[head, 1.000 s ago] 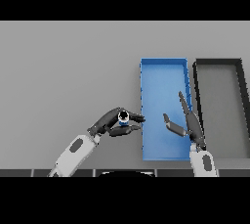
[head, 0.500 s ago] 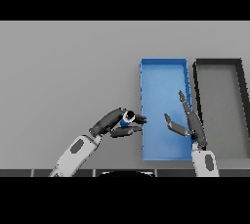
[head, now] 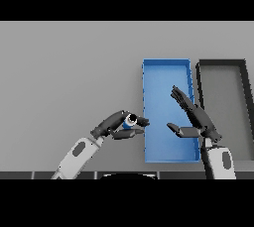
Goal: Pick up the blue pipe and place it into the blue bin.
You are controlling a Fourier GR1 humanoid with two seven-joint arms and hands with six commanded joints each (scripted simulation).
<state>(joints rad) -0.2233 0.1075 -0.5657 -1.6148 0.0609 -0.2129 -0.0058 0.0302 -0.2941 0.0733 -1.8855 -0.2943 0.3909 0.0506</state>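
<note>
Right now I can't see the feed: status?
Left hand shut on blue pipe, at blue bin edge. Right hand open over bin. Nothing blocking.

Matt surfaces all round

The table (head: 69, 62) is a flat, smooth matt grey. On it the blue bin (head: 147, 122) looks like smooth matt plastic; right of that bin, the dark bin (head: 247, 102) is equally dull. At the blue bin's left edge, the pipe (head: 129, 121) shows a slightly glossy blue, pinched in the matt dark left hand (head: 113, 124).
</note>
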